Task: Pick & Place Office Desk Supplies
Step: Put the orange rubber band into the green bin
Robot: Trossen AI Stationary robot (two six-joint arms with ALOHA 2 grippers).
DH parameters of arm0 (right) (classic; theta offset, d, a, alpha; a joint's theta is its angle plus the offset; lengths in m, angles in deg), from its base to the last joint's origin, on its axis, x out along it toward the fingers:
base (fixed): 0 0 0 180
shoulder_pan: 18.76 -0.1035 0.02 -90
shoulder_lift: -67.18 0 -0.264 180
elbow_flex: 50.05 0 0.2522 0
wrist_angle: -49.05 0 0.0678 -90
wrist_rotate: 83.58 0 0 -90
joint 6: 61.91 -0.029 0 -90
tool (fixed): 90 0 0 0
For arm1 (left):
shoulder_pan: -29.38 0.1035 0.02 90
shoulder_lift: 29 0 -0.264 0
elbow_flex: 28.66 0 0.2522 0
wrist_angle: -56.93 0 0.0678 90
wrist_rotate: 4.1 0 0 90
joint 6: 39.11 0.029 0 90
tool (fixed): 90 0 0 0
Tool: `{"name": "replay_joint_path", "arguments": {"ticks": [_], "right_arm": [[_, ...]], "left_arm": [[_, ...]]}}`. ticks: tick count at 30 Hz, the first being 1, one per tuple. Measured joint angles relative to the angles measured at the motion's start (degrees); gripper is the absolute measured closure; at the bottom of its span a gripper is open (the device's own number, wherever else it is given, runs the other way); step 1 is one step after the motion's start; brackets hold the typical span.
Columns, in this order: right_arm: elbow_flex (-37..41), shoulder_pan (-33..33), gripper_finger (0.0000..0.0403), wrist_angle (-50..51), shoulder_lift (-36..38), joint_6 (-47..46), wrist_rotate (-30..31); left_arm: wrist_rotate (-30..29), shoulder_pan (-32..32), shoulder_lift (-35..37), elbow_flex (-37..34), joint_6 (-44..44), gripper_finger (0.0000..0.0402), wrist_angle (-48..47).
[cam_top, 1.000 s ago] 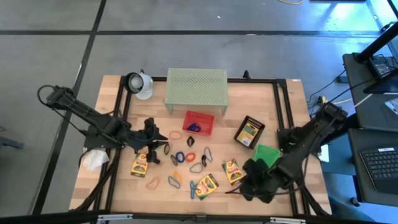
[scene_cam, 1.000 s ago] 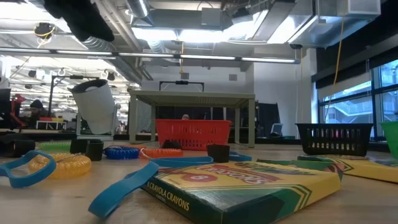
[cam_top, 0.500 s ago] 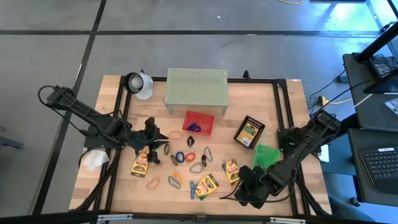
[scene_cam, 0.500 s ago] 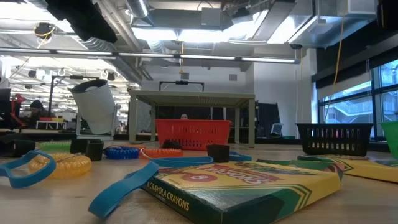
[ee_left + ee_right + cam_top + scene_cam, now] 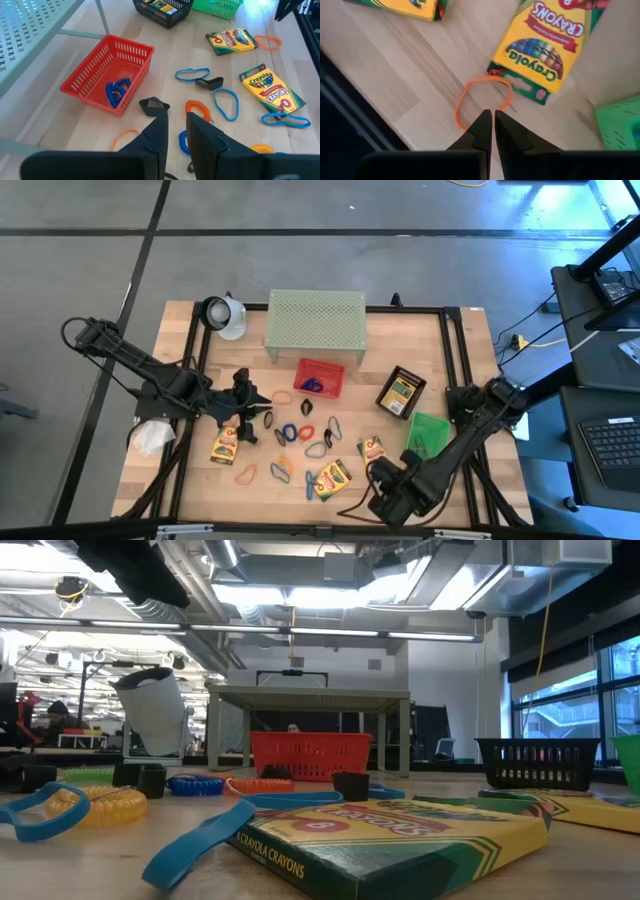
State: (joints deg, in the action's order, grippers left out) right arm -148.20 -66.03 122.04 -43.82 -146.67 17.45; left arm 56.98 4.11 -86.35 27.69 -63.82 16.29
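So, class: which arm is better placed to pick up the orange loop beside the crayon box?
Probably the right: its hand hangs directly over the orange loop by the crayon box; the left hand is across the table.

The pale wooden worktop with a black metal frame [image 5: 190, 470] stands on a grey concrete floor [image 5: 80, 270] crossed by dark seams. Off the worktop's right edge sits a black desk [image 5: 600, 450] carrying a dark keyboard [image 5: 612, 448], with cables trailing beside it. At table height, the room behind is an open industrial hall: exposed silver ceiling ducts [image 5: 330, 565], long strip lights [image 5: 300, 632], and tall windows [image 5: 560, 705] on the right letting in daylight
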Motion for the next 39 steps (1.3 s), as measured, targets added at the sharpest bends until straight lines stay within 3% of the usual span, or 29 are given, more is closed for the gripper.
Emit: {"name": "replay_joint_path", "arguments": {"ticks": [13,22,26,39], "right_arm": [[-2.09,-0.08,0.0367,-0.31,-5.46,-0.05,-2.08],[-2.1,0.37,0.0256,-0.52,-5.89,-2.08,-1.62],[-2.13,0.68,0.0225,0.78,-7.03,-2.92,-1.6],[0.2,0.63,0.0248,1.87,-8.63,-3.37,-3.0]], "left_arm": [[0.22,0.0,0.03,0.0,0.48,0.0341,-0.01],[0.3,0.0,0.03,0.0,1.24,0.0341,-0.02],[0.3,0.0,0.03,0.0,1.46,0.0341,0.0],[0.71,0.0,0.03,0.0,1.3,0.0341,0.11]]}}
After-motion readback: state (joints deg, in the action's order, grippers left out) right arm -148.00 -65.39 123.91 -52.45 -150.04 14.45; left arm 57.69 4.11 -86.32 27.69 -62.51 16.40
